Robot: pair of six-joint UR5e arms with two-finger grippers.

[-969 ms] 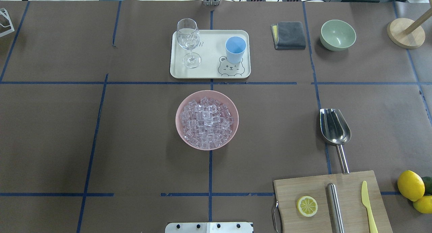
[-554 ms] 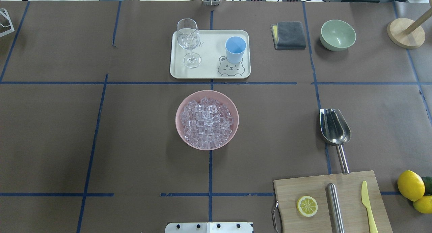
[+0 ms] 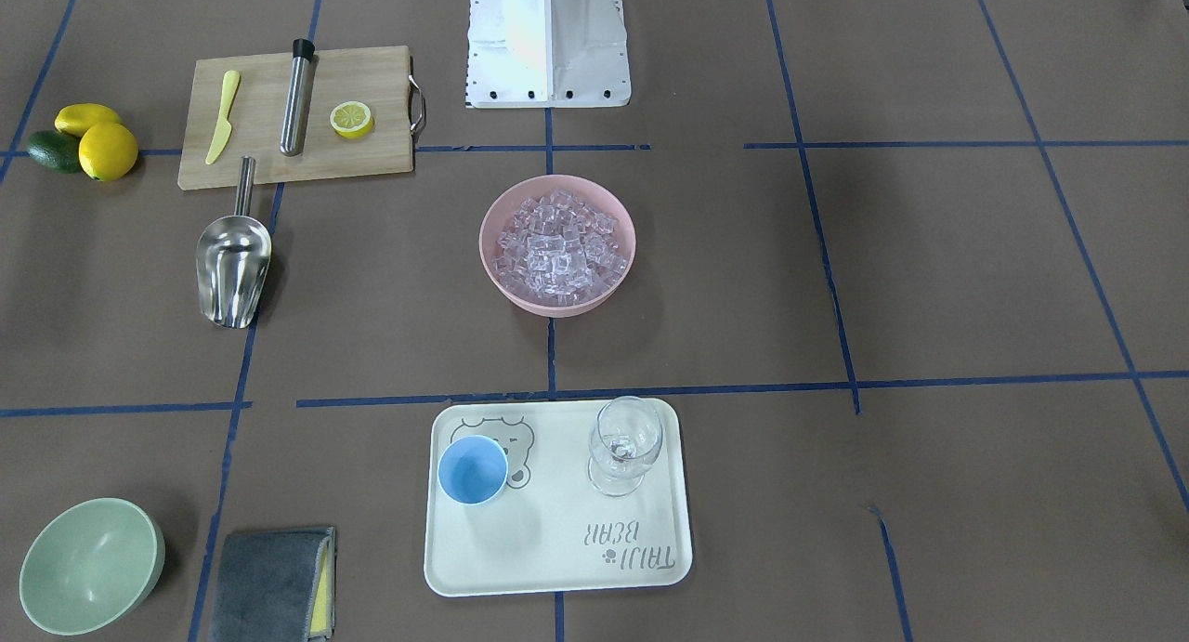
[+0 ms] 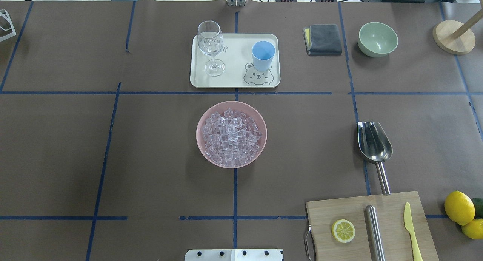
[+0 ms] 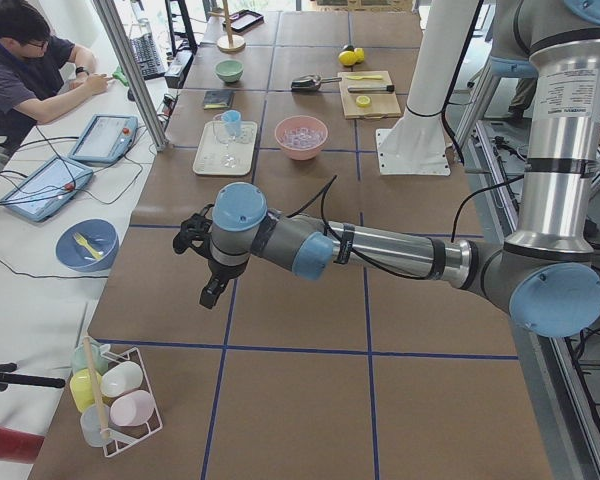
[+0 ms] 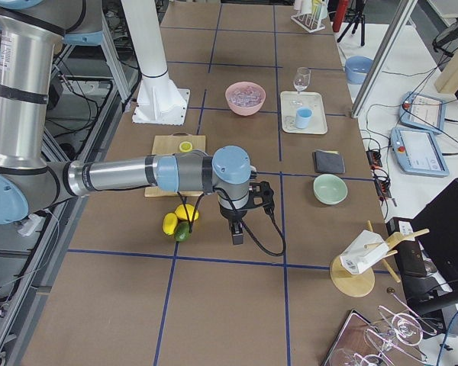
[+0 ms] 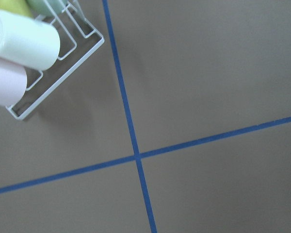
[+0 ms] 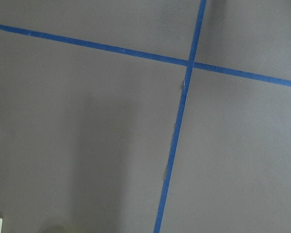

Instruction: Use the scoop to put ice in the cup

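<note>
CHANGE none, layout unmoved | scoop (image 4: 374, 142) untouched near desk's right edge | ice (image 4: 231, 137) all in pink bowl (image 4: 197, 134), desk centre | cup (image 4: 263, 55) empty on tray (image 4: 234, 79), far edge | left gripper (image 5: 210, 294), right gripper (image 6: 238, 235) over desk's ends, jaws wide apart | task unstarted

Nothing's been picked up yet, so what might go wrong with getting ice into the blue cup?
1. The thin handle of the scoop ends at the edge of the cutting board, so a grasp there may bump the board or slip.
2. The cup looks narrower than the scoop's pan; ice from the pink bowl could spill onto the tray.
3. The stemmed glass stands beside the cup and might get knocked.
</note>
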